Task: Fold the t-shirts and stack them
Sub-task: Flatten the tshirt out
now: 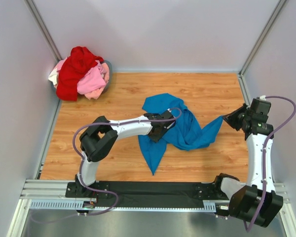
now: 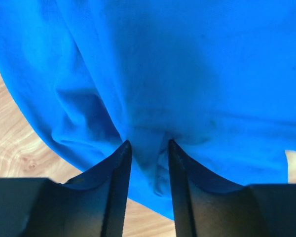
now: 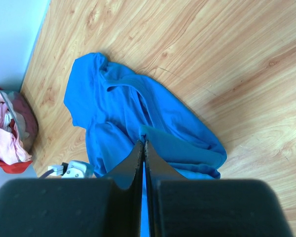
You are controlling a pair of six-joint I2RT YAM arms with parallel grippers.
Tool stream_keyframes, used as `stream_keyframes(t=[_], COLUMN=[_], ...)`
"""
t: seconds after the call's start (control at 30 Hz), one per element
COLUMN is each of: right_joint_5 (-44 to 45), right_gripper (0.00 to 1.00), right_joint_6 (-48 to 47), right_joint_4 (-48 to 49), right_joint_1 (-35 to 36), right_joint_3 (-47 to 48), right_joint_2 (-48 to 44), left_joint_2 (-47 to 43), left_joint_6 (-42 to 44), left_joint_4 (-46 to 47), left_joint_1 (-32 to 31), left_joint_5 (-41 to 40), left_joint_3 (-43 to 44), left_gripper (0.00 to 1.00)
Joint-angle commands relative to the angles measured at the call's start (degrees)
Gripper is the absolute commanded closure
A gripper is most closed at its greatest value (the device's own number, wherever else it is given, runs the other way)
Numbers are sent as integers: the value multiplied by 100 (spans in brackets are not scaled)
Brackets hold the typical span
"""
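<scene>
The bright blue t-shirt (image 1: 187, 129) lies crumpled in the middle of the wooden table. My left gripper (image 1: 160, 129) is down on its left part. In the left wrist view the jaws stand a narrow gap apart, with a puckered fold of blue cloth (image 2: 148, 148) pinched between them. My right gripper (image 1: 233, 118) is shut on the shirt's right corner (image 3: 153, 133) and holds it stretched toward the right edge. The red t-shirt (image 1: 75, 69) and the light pink t-shirt (image 1: 92, 81) lie heaped at the back left, with a whitish t-shirt (image 1: 54, 76) showing at the pile's left edge.
The heap sits in the back left corner against the grey walls. A wooden table top (image 1: 207, 91) lies around the blue shirt. A black strip (image 1: 153, 190) and a metal rail run along the near edge by the arm bases.
</scene>
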Motion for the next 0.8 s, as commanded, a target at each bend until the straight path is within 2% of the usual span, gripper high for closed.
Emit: stream_keyframes(t=[0.0,0.03,0.1,0.13,0.17,0.23,0.4,0.47,0.6,0.7,0.77], right_joint_5=[43,52,69,70,61,61,315,359,842,1036,1089], right_gripper=[100,100,99,100,100,99,100,100,100,99,100], right_joint_6=[-102,-110,-110,-110,-102,-110,-180,-198,56,127,48], right_joint_4=[120,129,138,138,138,129,-90,-213,-48,-64,-195], right_joint_1=[29,38,47,55,55,55,47,38,29,20,20], right_joint_3=[-75,-84,-110,-119,-119,-102,21,83,-154,-164,-50], right_joint_2=[-16,-16,-34,-34,-43,-51,-139,-209,-1138,-1431,-1318], left_joint_2=[-74,-110,-224,-259,-338,-443,-1532,-2226,-3447,-4590,-5285], left_joint_6=[96,105,140,175,184,193,394,553,782,878,1071], left_joint_4=[-41,-23,-14,-5,-14,-154,-611,-568,-306,107,258], left_joint_1=[-12,-12,-12,-12,-12,-12,-284,-660,-1075,-1120,-1120], left_joint_5=[-520,-651,-723,-749,-775,-767,-451,-345,-144,444,543], left_joint_3=[222,213,204,213,230,292,643,775,837,495,241], left_gripper=[60,62,73,82,100,100,100,100,100,100,100])
